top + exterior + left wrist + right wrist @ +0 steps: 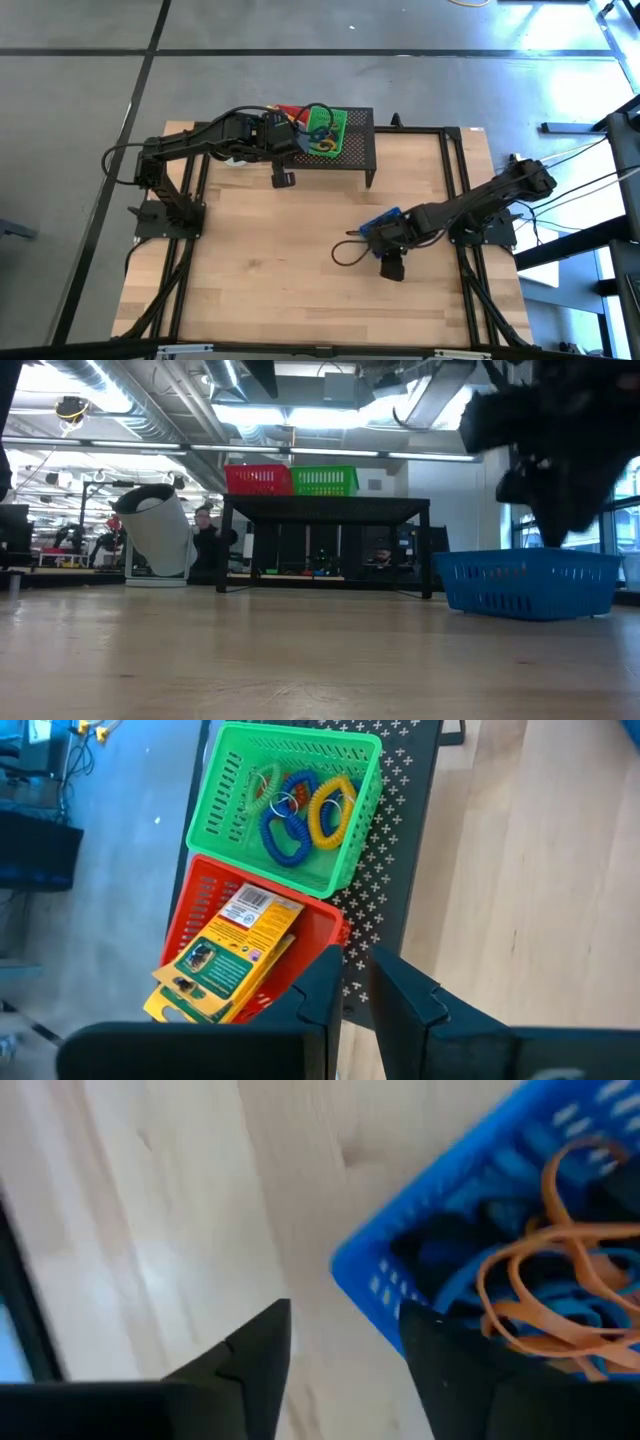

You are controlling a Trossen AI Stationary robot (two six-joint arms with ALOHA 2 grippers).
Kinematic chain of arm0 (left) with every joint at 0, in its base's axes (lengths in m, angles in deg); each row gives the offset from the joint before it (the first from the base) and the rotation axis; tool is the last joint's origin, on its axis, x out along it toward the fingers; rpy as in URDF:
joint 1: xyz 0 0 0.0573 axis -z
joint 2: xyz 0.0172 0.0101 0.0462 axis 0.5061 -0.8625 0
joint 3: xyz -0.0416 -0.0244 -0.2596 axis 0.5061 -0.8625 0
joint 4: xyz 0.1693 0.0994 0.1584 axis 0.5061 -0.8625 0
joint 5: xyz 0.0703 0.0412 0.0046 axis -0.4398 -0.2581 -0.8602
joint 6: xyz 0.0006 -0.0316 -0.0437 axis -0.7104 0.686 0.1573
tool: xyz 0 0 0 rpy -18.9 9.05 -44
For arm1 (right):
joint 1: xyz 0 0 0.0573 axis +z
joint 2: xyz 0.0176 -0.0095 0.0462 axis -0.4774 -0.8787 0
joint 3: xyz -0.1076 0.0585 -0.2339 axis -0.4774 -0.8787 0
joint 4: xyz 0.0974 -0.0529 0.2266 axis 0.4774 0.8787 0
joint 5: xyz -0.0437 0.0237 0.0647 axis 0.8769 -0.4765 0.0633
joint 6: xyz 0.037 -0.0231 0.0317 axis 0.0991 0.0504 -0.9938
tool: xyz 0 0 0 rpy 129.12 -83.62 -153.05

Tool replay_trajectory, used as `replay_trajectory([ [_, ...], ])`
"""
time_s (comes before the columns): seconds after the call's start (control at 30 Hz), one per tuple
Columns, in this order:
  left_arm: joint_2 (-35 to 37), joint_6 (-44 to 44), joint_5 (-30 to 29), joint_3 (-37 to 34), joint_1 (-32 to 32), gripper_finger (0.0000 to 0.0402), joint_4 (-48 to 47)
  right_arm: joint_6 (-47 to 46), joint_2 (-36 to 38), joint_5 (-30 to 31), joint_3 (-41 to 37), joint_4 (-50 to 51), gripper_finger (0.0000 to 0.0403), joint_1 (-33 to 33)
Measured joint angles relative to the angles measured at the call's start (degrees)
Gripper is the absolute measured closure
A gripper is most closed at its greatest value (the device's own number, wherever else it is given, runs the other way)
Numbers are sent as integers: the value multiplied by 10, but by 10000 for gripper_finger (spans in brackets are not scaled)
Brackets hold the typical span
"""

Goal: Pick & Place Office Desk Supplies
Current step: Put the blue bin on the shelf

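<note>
a: supplies look sorted. coils [300, 808] in green bin [225, 780], packets [225, 960] in red bin [325, 935], bands [545, 1270] in blue bin [365, 1275]. right gripper spread, left nearly closed, both holding nothing.

b: risk?

a: right gripper [345, 1345] hangs at the blue bin's rim; a low sweep could shove it. left gripper [355, 985] near the red bin, same hazard.

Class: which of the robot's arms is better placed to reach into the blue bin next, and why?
Probably the right. The right gripper hangs open beside the blue bin of orange loops; the left gripper is by the shelf.
</note>
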Motion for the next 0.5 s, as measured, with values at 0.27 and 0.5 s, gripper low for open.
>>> replay_trajectory([
  [0.27, 0, -6, -3, 0, 0, 359, 0, -139, 12, 130, 34, -3, 206, -12],
  [0.5, 0, -22, 13, 0, 0, 359, -5, -381, -34, 198, 34, -18, 205, -29],
])
